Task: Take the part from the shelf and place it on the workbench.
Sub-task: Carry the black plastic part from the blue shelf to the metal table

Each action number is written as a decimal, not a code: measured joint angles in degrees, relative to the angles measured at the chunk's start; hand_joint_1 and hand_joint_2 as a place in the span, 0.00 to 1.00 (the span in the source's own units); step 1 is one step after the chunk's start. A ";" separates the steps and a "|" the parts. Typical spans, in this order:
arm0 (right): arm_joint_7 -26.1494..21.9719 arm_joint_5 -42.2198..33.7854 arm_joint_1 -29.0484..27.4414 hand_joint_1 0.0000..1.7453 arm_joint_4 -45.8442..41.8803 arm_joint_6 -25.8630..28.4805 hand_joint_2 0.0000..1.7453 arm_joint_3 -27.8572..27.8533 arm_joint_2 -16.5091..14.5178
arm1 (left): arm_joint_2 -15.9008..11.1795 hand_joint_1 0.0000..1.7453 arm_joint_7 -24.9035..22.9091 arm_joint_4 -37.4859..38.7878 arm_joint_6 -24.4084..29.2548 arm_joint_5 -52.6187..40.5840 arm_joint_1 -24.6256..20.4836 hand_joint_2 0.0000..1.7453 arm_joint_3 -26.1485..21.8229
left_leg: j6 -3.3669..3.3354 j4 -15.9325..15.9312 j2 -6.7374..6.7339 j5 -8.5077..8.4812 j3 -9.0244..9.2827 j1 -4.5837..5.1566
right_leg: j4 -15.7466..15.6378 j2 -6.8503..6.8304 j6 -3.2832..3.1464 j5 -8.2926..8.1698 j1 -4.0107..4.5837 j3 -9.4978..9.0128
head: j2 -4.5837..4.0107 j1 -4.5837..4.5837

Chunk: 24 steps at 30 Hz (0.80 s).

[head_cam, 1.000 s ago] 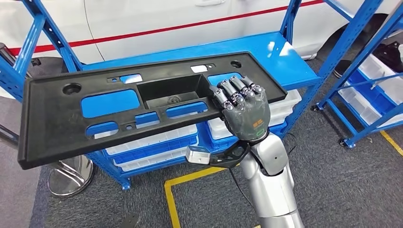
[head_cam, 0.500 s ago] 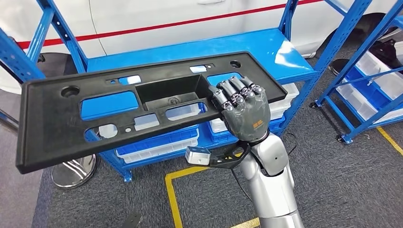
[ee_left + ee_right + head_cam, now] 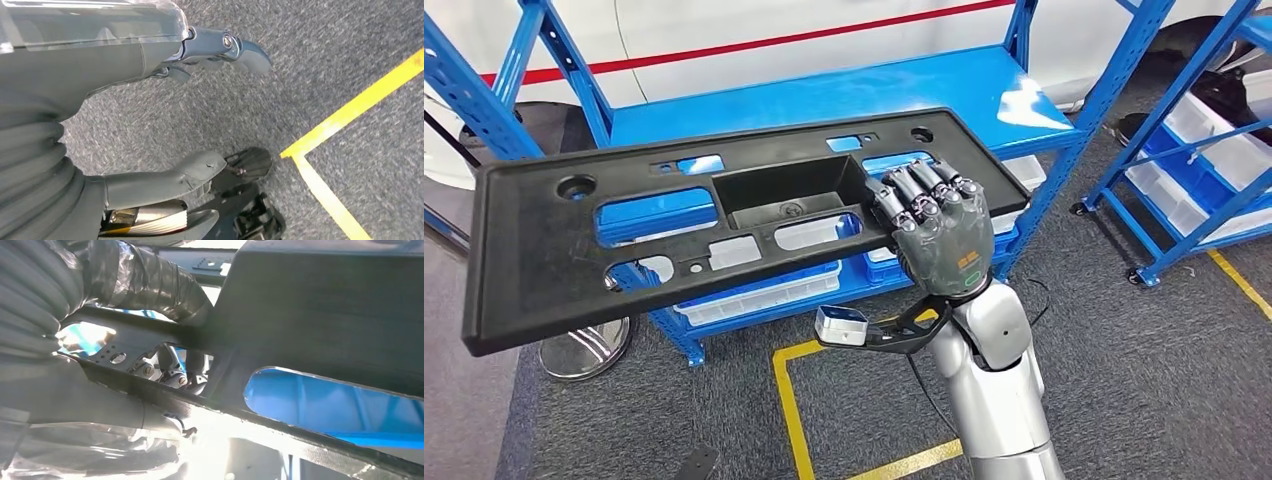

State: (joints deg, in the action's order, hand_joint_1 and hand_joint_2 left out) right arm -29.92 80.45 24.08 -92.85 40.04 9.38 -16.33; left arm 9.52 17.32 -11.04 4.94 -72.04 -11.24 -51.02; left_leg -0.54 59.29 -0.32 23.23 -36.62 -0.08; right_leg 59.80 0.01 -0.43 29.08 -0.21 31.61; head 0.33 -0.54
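Head view: the right robot hand (image 3: 939, 235) grips the black part (image 3: 724, 225), held clear above the blue shelf (image 3: 824, 95); no desk visible, so placing remains. Left wrist view: the left robot hand (image 3: 200, 100) hangs spread, empty, over carpet (image 3: 325, 55). Right wrist view: fingers (image 3: 172, 367) hook through the part's opening.
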 joint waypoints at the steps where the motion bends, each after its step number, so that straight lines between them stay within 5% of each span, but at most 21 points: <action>1: 0.07 0.03 0.00 1.00 0.01 0.00 1.00 0.01 -0.01 | -0.02 0.00 -0.01 0.00 0.00 0.00 0.02 1.00 0.01 | 0.32 0.35 0.05 0.35 -0.28 -0.08 | -0.18 -0.08 -0.50 -0.41 -0.07 0.20 | 0.00 -0.01; 3: 0.25 0.08 0.03 1.00 0.01 0.00 1.00 0.05 -0.03 | -0.07 0.00 -0.01 0.00 0.00 0.01 0.07 1.00 0.01 | 0.84 3.83 0.16 3.60 -1.74 -0.26 | -0.56 -0.27 -1.46 -1.41 -0.20 0.92 | 0.00 -0.02; 5: 0.44 0.08 0.02 1.00 0.01 0.00 1.00 0.08 -0.04 | -0.08 0.00 -0.03 0.00 0.00 0.02 0.14 1.00 0.01 | 1.27 10.93 0.17 8.50 -4.09 -0.43 | -0.54 -0.33 -1.88 -2.33 -0.04 2.11 | 0.00 -0.02; 7: 0.50 0.07 -0.10 1.00 0.01 0.00 1.00 0.11 -0.04 | -0.08 0.00 -0.06 0.00 0.00 0.04 0.27 1.00 0.01 | 1.48 15.57 0.15 10.18 -4.82 -0.55 | -0.46 -0.35 -1.91 -3.22 0.08 3.37 | 0.00 -0.02; 8: 0.50 0.07 -0.15 1.00 0.01 0.00 1.00 0.12 -0.04 | -0.08 0.00 -0.09 0.00 0.00 0.05 0.31 1.00 0.01 | 1.47 15.13 0.14 9.41 -3.82 -0.56 | -0.41 -0.34 -1.86 -3.62 0.10 3.94 | 0.00 -0.02; 10: 0.50 0.07 -0.18 1.00 -0.01 0.00 1.00 0.13 -0.05 | -0.09 0.00 -0.14 0.00 0.00 0.08 0.30 1.00 0.01 | 1.08 8.36 0.17 6.67 1.25 -0.53 | -0.30 -0.30 -1.65 -4.35 0.11 4.84 | 0.00 -0.02; 12: 0.51 0.08 -0.15 1.00 -0.04 0.00 1.00 0.14 -0.05 | -0.13 0.00 -0.16 -0.03 0.01 0.09 0.17 1.00 0.01 | 0.54 0.85 0.23 5.67 6.11 -0.25 | -0.25 -0.29 -1.13 -5.03 0.18 5.38 | 0.00 -0.03; 13: 0.51 0.08 -0.15 1.00 -0.05 0.00 1.00 0.16 -0.05 | -0.14 0.00 -0.16 -0.06 0.01 0.09 0.13 1.00 0.01 | 0.30 -1.01 0.27 5.75 7.14 -0.06 | -0.29 -0.31 -0.79 -5.38 0.15 5.51 | 0.00 -0.02; 15: 0.53 0.09 -0.15 1.00 -0.06 0.00 1.00 0.21 -0.04 | -0.15 0.00 -0.16 -0.11 0.02 0.09 0.19 1.00 0.01 | -0.24 -1.98 0.30 5.30 7.16 0.11 | -0.49 -0.32 -0.06 -6.05 0.05 5.63 | 0.00 -0.02; 17: 0.57 0.09 -0.13 1.00 -0.07 0.00 1.00 0.23 -0.02 | -0.16 0.00 -0.15 -0.12 0.01 0.09 0.22 1.00 0.01 | -1.05 -2.70 0.09 4.20 6.85 -0.04 | 0.62 -0.19 0.48 -4.73 -0.03 6.16 | 0.00 0.00; 21: 0.69 0.09 -0.19 1.00 -0.09 0.00 1.00 0.23 0.06 | -0.16 0.00 -0.12 -0.13 0.02 0.13 0.09 1.00 0.03 | -1.86 -2.82 -0.17 2.30 4.65 -0.11 | 12.35 -0.06 1.23 3.76 -0.24 9.89 | 0.00 0.01; 23: 0.74 0.09 -0.25 1.00 -0.08 0.00 1.00 0.23 0.10 | -0.15 0.00 -0.14 -0.13 0.02 0.19 0.13 1.00 0.03 | -1.69 -2.36 -0.19 1.58 3.17 -0.12 | 14.02 -0.08 1.50 3.44 -0.46 9.16 | 0.00 0.01; 24: 0.79 0.10 -0.24 1.00 -0.08 0.00 1.00 0.24 0.11 | -0.15 0.00 -0.16 -0.13 0.02 0.22 0.14 1.00 0.03 | -1.53 -2.05 -0.18 1.31 2.48 -0.16 | 11.90 -0.10 1.59 2.09 -0.60 7.29 | 0.00 0.01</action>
State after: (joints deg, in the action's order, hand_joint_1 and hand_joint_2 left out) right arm -29.12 80.55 23.84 -92.94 40.04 9.62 -16.22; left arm 9.37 17.16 -11.17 4.96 -71.82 -11.10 -50.99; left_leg -2.07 57.23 -0.50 24.53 -34.13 -0.24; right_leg 71.70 -0.08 1.16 31.17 -0.81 38.90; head 0.33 -0.54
